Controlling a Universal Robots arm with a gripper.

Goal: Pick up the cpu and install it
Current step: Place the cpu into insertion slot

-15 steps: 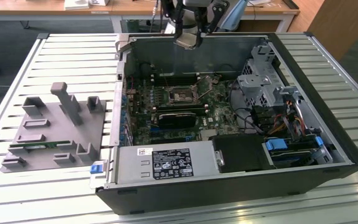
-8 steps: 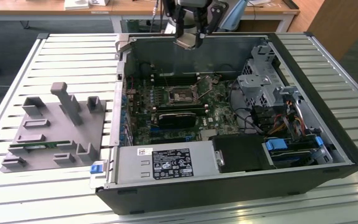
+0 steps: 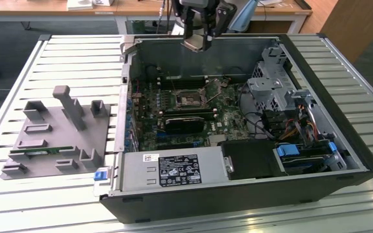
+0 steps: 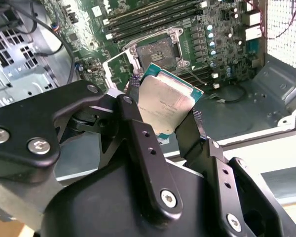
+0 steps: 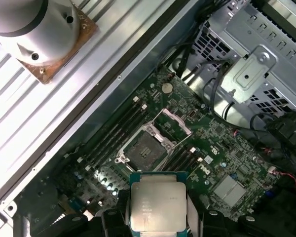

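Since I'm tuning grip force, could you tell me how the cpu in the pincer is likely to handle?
The cpu looks like a thin, stiff plate, so it probably won't flex. Its smooth metal top, held only at two edges by the pincer, might slip if the grip eases. Small and flat, it is likely light.

Chip: the cpu (image 5: pixel 158 207) is held by two opposite edges, its silver top turned to the camera.
Gripper: the gripper (image 5: pixel 158 213) is mostly open, with dark fingers (image 5: pixel 122 206) pressed against the cpu's sides.
Socket: the socket (image 5: pixel 147 148) is seen open on the motherboard (image 5: pixel 222 163), apart from the cpu, its metal frame (image 5: pixel 175 121) swung up beside it.
Surroundings: memory slots (image 5: pixel 116 131) are set alongside the socket; a drive cage (image 5: pixel 256 74) is mounted near the motherboard.
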